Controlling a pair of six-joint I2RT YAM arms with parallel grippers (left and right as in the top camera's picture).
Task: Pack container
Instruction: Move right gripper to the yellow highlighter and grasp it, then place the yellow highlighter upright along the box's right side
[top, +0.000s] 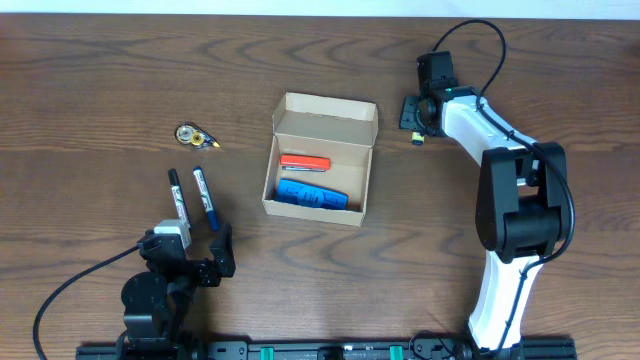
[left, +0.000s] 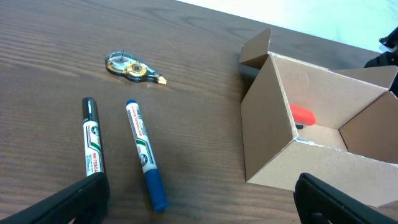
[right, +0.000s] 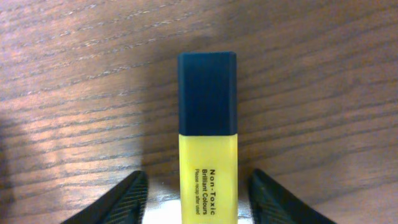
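**A:** Where does the container sit?

**B:** Mid-table, top open, with its flap lid folded back toward the far edge. Inside lie a red item and, nearer the front wall, a blue item.

**A:** And relative to the fingers?

**B:** It lies between the two arms, and neither touches it. The right gripper is near its far right corner, just off the flap. The left gripper is at the front left, well apart from the box. In the left wrist view the container's side wall stands ahead on the right, beyond the finger on that side.

**A:** How do the right fingers stand?

**B:** Spread, one on each side of a yellow highlighter with a dark cap, which lies on the table. A strip of wood shows between each finger and the barrel, so they aren't pinching it.

**A:** And the left?

**B:** Wide apart, holding nothing. Ahead of them lie a black marker and a blue marker, side by side but not touching. Beyond those is a tape dispenser. All three are left of the container.
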